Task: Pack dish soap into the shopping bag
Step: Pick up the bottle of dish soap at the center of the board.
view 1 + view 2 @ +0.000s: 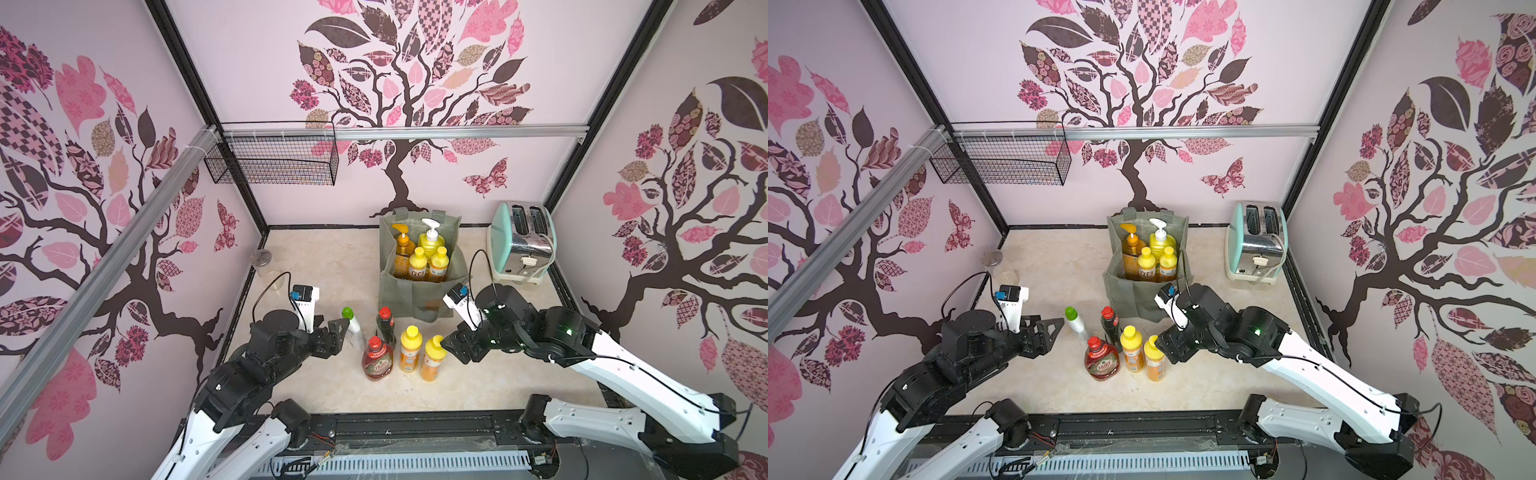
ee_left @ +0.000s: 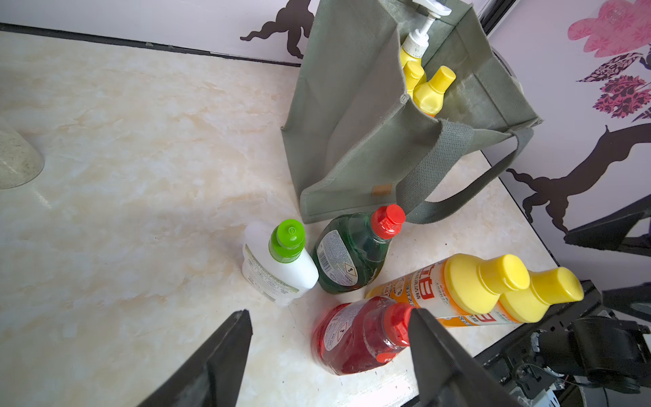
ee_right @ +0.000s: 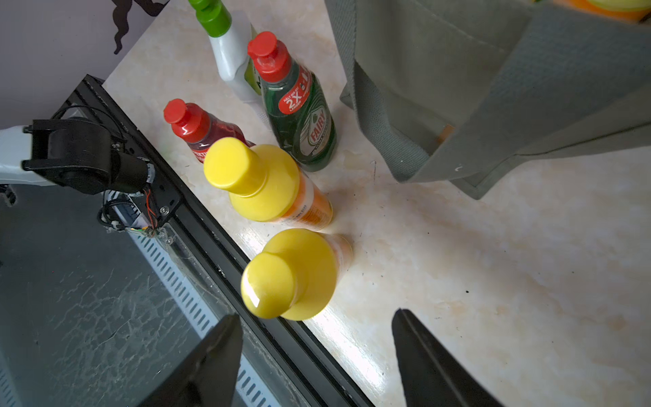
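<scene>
The grey-green shopping bag (image 1: 415, 297) (image 1: 1133, 295) stands at the back centre. It holds an orange pump bottle (image 1: 402, 249), a yellow pump bottle (image 1: 430, 241) and two small yellow-capped bottles (image 1: 417, 264). In front of it, on the table, stand a white green-capped bottle (image 1: 354, 330), a dark red-capped one (image 1: 385, 324), the red Fairy (image 1: 377, 361) and two orange yellow-capped ones (image 1: 410, 349) (image 1: 433, 361). My left gripper (image 1: 338, 328) (image 2: 331, 312) is open just left of the white bottle. My right gripper (image 1: 446, 347) (image 3: 315, 313) is open beside the nearest yellow cap (image 3: 271, 283), holding nothing.
A mint toaster (image 1: 523, 245) stands at the back right and a clear glass jar (image 1: 262, 262) at the back left. A black wire basket (image 1: 274, 160) hangs on the back wall. The black front rail (image 1: 415, 428) runs close in front of the bottle group.
</scene>
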